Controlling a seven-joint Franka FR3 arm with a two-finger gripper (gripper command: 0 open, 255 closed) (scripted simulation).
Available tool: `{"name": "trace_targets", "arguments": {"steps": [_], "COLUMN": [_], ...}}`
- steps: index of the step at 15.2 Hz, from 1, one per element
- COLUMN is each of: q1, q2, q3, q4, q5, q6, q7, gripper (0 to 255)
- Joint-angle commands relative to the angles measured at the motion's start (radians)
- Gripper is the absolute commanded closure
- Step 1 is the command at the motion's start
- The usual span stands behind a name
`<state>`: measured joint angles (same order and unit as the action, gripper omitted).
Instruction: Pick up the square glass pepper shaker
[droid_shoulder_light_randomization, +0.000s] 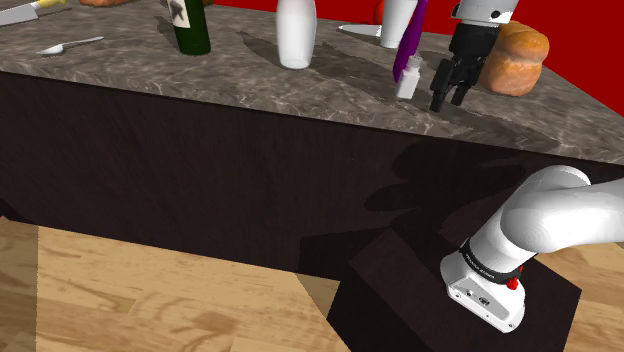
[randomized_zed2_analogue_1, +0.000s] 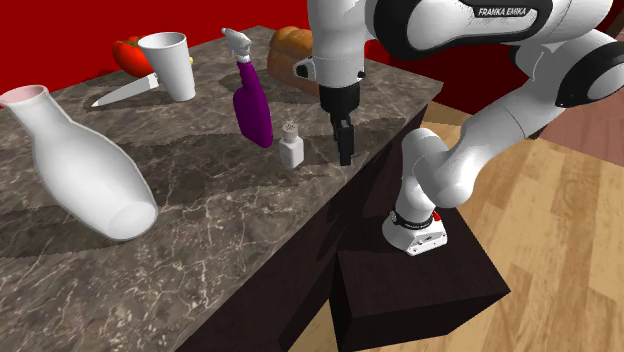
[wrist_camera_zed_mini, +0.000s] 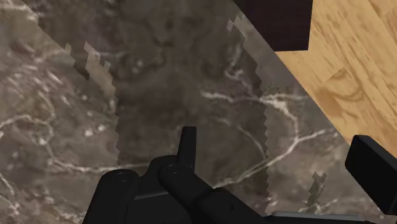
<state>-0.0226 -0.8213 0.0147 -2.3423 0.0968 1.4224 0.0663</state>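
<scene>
The grey-veined marble counter (droid_shoulder_light_randomization: 300, 90) carries the pepper shaker (droid_shoulder_light_randomization: 409, 78), which stands upright near the counter's front edge, a small white square bottle with a perforated top. The white Franka arm (randomized_zed2_analogue_1: 500, 110) rises from the dark stand (randomized_zed2_analogue_1: 420, 290) on the wooden floor below the shaker and bends over it from above. A white vase (randomized_zed2_analogue_1: 85, 165) stands well apart from the shaker, toward the second exterior view's left. A dark green bottle (droid_shoulder_light_randomization: 190, 25) is farther still from the shaker, toward the shoulder view's left. A brown bread loaf (droid_shoulder_light_randomization: 515, 55) sits near the shaker, to its right in the shoulder view, beyond the gripper. A purple spray bottle (randomized_zed2_analogue_1: 255, 100) stands just beside the shaker, away from the edge. A white cup (randomized_zed2_analogue_1: 170, 62) and a knife (randomized_zed2_analogue_1: 125, 92) lie well behind the shaker, past the spray bottle. The black gripper (droid_shoulder_light_randomization: 448, 100) hangs low over the counter just beside the shaker, on its right in the shoulder view, not touching it. Its fingers (wrist_camera_zed_mini: 186, 143) are spread wide and clasp nothing.
</scene>
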Motion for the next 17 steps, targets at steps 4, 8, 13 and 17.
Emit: {"name": "trace_targets", "arguments": {"steps": [4, 8, 13, 17], "q1": [-0.003, -0.007, -0.012, -0.011], "q2": [0.095, 0.219, 0.351, 0.327], "q3": [0.013, 0.032, 0.054, 0.054], "q4": [0.122, 0.295, 0.495, 0.418], "q5": [-0.021, -0.05, -0.086, -0.084], "q6": [-0.006, -0.027, -0.066, -0.013], "q7": [0.007, 0.018, 0.031, 0.031], "gripper": [0, 0, 0, 0]}}
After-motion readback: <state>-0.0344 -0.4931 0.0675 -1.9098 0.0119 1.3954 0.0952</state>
